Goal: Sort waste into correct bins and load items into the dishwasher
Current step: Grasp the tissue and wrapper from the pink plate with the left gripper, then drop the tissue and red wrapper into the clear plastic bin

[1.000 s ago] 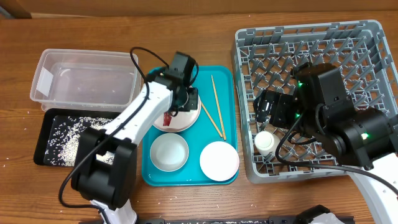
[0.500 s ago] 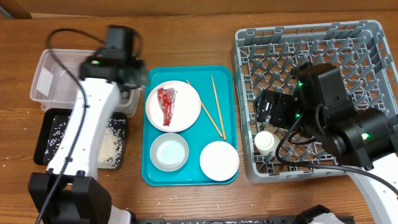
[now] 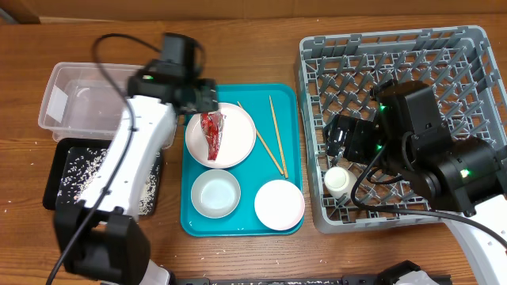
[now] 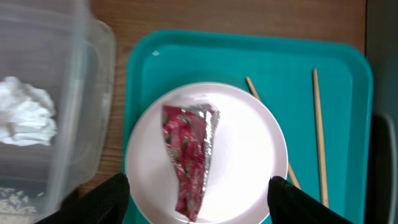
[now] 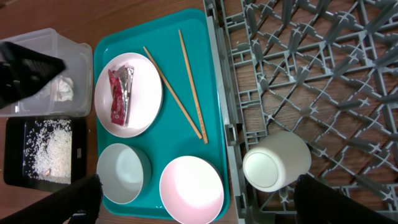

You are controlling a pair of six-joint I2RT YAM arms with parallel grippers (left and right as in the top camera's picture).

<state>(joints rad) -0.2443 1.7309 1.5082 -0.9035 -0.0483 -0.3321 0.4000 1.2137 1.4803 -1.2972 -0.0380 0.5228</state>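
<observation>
The red and white wrapper lies on the white plate in the teal tray. My left gripper hangs open above the plate, empty, its fingers wide on either side of the wrapper. Overhead, the left gripper is at the plate's upper left edge. Two chopsticks lie right of the plate, with two bowls below. My right gripper is open over the grey rack, with the cup lying in the rack. Rice covers the black tray.
The clear tub stands left of the teal tray, with a crumpled white scrap inside. The black tray sits in front of the tub. The rack fills the right side, under my right arm.
My left arm swung from the plate over the clear tub and came back to the plate's edge, its jaws open but now closing. The wrapper stayed on the plate. The right arm has not moved.
</observation>
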